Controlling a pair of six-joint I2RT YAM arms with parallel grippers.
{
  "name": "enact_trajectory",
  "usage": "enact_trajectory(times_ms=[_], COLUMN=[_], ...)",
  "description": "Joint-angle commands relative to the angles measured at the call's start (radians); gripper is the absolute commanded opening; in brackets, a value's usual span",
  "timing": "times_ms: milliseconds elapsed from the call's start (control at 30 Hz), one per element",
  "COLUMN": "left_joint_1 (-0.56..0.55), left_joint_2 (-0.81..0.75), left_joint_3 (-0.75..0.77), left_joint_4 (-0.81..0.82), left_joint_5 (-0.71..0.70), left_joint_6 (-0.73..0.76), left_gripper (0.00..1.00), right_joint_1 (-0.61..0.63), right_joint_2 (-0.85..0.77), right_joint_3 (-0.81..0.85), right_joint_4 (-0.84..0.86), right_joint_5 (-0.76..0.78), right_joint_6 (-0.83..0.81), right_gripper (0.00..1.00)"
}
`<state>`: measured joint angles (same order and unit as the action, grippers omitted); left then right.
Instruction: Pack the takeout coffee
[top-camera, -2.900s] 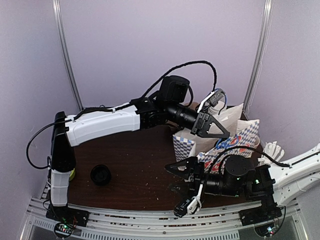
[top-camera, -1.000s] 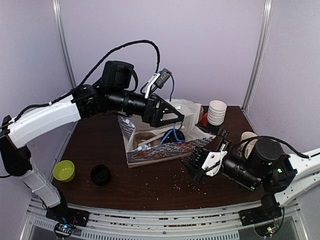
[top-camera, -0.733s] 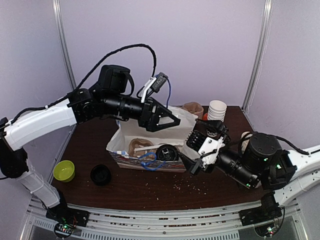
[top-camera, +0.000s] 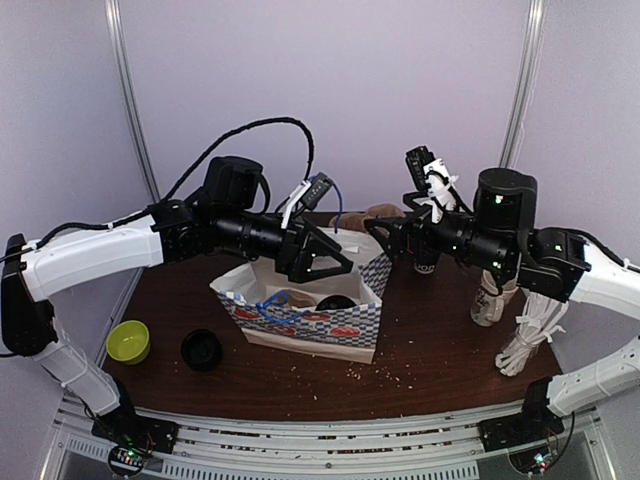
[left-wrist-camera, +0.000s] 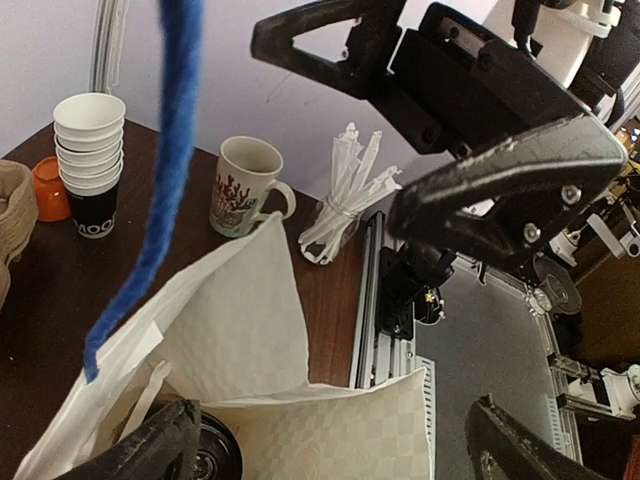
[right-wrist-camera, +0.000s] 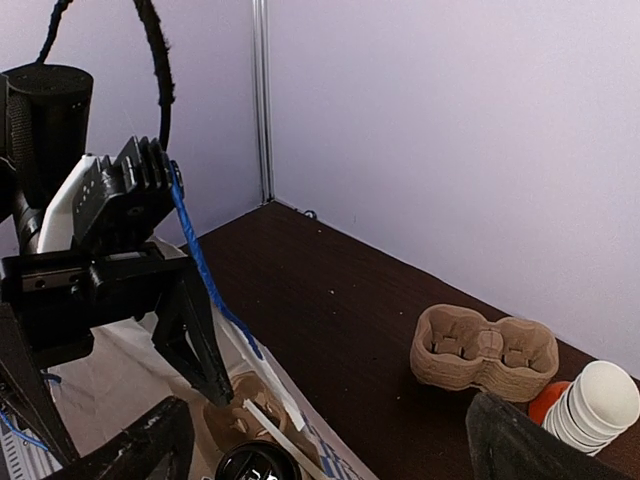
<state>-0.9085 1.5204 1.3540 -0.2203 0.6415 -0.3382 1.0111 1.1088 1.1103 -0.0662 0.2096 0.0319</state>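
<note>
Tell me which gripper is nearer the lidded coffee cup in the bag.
Left. The left gripper hangs open just above the coffee cup in the paper bag; the right gripper, also open, sits higher, past the bag's right edge.

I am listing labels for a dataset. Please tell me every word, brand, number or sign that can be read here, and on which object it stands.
"MOO", partly legible and uncertain: white lettering on the black bottom cup of the stack of paper cups.
Paper bag: red and blue print, too blurred to read.
Mug: a drawing only, no words visible.
Nothing else is readable.
</note>
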Motion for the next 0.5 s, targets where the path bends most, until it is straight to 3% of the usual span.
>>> enact_trajectory(times_ms=[0,300,400,467], left_joint_1=[0.011,0.011,0.013,0.016], left_joint_2=[0.045,0.072,0.075,0.080], left_joint_3=[0.044,0.090,0.098,0.101], left_joint_4=[0.061,0.008,-0.004,-0.009], left_joint_5=[0.094,0.115,0.115,0.115], left_joint_6=[0.032,0.065,0.071,0.072], left_gripper=[0.96,0.96,0.96,0.96], right_joint_1=[-0.042,-0.123,-0.137,-0.144], right_joint_2=[0.070,0.231,0.261,0.268], right_joint_3=[0.070,0.185,0.207,0.210], right_joint_4=[0.016,0.066,0.075,0.094], right_joint_5=[-0.149,-0.317,-0.351,-0.370], right_joint_6=[0.000,-0.003,0.010,0.019], right_gripper=[0.95,0.83,0.70,0.56])
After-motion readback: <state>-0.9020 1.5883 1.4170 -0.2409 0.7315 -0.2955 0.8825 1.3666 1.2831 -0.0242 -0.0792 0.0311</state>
